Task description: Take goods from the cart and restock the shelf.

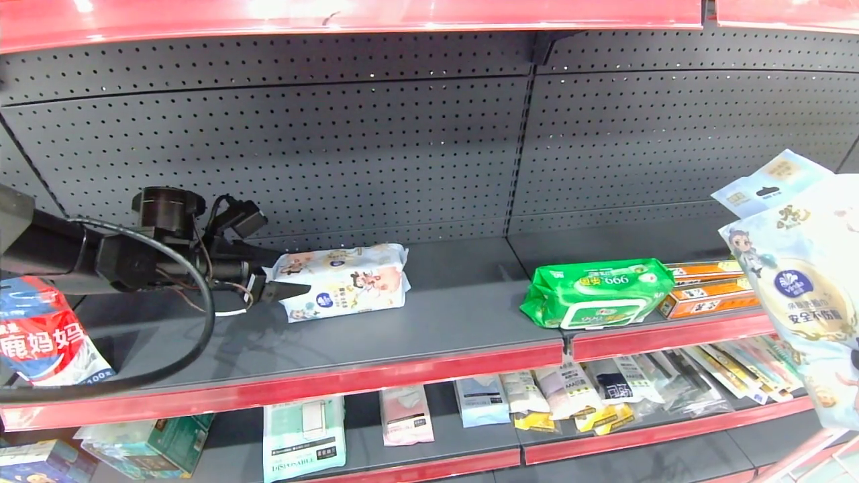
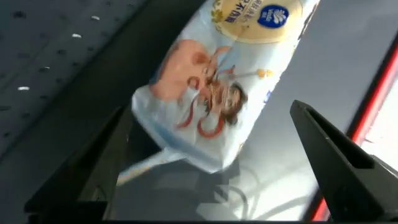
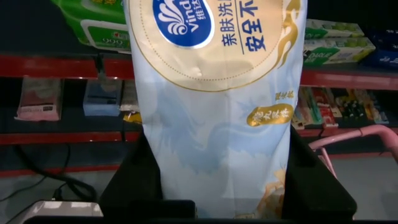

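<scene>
Your left claw [image 1: 292,290] is wide open, so the wipes pack [image 1: 345,280] lies free on the shelf [image 1: 463,315]; your right claw [image 3: 217,193] grips a second pack [image 3: 217,112].

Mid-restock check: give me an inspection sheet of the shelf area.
Surface: dark shelf, red front edge, partly stocked.
Job's things: white wipes pack lying on shelf; pale blue pack held up at right.
Clutter: green pack, orange boxes, red-and-blue bag.
Claws: left claw open around white wipes pack's end; right claw shut on pale blue pack.
Cables: black cable loops over shelf front.
Surroundings: pegboard back; lower shelf with small packets.
</scene>
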Robot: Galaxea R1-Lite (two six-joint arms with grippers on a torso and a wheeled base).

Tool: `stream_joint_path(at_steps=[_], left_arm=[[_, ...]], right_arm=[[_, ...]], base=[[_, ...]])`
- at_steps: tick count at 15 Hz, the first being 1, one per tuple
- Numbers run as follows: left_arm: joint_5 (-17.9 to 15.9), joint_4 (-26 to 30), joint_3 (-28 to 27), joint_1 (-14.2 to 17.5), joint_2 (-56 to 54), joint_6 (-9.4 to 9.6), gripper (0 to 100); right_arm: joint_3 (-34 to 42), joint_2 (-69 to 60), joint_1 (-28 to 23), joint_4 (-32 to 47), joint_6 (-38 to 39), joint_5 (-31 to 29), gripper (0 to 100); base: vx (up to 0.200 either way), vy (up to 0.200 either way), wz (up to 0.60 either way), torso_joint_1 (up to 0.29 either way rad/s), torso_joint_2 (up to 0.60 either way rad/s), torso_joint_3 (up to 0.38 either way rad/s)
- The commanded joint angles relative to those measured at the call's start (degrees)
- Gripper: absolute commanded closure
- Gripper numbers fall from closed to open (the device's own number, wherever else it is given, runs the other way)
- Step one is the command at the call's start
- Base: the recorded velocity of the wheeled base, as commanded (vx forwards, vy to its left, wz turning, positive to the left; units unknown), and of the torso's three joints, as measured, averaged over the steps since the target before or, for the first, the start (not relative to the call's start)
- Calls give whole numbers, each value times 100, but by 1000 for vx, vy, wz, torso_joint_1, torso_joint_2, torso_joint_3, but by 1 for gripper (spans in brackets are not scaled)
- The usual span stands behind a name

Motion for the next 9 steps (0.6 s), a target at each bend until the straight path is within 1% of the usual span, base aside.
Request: stream_joint_path(at_steps=[1, 4, 7, 9], left_arm=[[-2, 177, -303, -36, 200, 29, 0], [-90, 212, -611, -80, 446, 187, 0], [-90, 396, -637, -221, 490, 196, 0], [-90, 405, -637, -229, 499, 196, 0]], right_arm=[[17, 20, 14, 2, -9, -18, 100], [26, 72, 14, 2, -97, -18, 100], [-45, 204, 14, -24, -132, -18, 100], [-45, 222, 14, -33, -132, -18, 100]], base=[[0, 0, 0, 0, 0, 0], [0, 0, 0, 0, 0, 0], [0, 0, 0, 0, 0, 0], [0, 0, 0, 0, 0, 0]])
